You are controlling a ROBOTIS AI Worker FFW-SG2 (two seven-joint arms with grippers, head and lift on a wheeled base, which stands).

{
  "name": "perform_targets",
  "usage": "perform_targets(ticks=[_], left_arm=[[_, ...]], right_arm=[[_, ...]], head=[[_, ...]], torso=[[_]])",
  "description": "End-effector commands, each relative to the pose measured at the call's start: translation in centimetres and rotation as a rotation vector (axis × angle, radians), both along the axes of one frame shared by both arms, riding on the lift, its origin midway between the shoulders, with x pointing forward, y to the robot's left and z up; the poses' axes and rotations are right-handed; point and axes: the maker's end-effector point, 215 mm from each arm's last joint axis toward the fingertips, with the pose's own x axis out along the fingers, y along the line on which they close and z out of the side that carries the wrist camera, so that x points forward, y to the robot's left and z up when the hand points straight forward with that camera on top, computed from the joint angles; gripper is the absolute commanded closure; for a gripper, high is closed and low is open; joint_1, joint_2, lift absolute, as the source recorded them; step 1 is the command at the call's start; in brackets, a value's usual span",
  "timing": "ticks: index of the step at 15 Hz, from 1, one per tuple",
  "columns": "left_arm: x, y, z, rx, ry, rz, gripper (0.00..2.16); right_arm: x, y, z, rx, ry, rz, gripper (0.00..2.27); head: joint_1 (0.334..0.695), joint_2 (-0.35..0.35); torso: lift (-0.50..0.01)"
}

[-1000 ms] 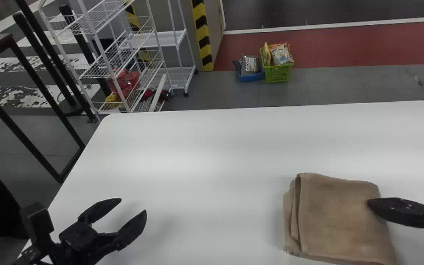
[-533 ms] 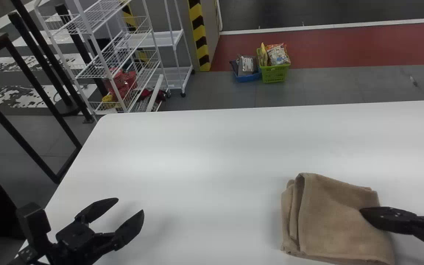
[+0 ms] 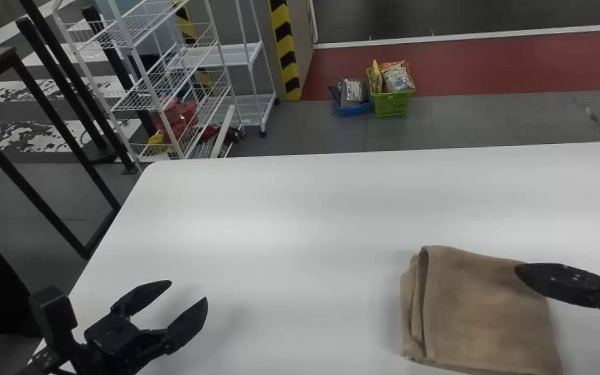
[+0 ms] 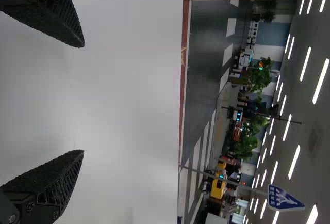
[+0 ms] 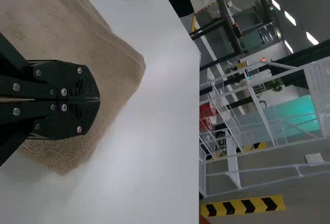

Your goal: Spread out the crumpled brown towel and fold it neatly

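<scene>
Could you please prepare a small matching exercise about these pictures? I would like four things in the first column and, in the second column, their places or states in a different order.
Things:
1. Brown towel
2. Left gripper
3. Right gripper
4. Green basket

Places or states:
A. Shut, over the towel
B. On the floor, beyond the table
C. Folded, lying on the table
D. Open, well to the left of the towel

Right pairs: 1-C, 2-D, 3-A, 4-B
</scene>
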Motion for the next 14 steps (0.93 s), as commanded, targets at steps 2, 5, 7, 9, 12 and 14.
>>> perform_targets(ticks=[2,5,7,9,12,14], left_arm=[[-0.2,0.5,-0.1,-0.007,0.001,0.011,0.08],[-0.3,0.6,-0.1,-0.008,0.001,0.013,0.08],[-0.2,0.6,-0.1,-0.007,-0.001,0.013,0.08],[-0.2,0.5,-0.1,-0.008,-0.001,0.012,0.08],[-0.3,0.7,0.0,-0.008,-0.002,0.015,0.08],[-0.3,0.7,-0.1,-0.01,-0.002,0.015,0.08]], right_arm=[[2.1,-0.4,-2.0,-0.024,0.033,-0.034,1.41],[2.9,-0.5,-4.6,-0.075,0.085,-0.047,1.41],[3.0,-0.3,-5.7,-0.096,0.107,-0.049,1.41],[3.0,-0.4,-6.1,-0.107,0.116,-0.049,1.41],[2.6,-0.5,-5.2,-0.059,0.092,-0.052,1.41],[2.0,0.7,-1.3,0.064,0.003,-0.033,1.41]], head=[[0.695,0.23],[0.695,0.226],[0.695,0.224],[0.695,0.227],[0.695,0.225],[0.695,0.227]], torso=[[-0.128],[-0.128],[-0.128],[-0.128],[-0.128],[-0.128]])
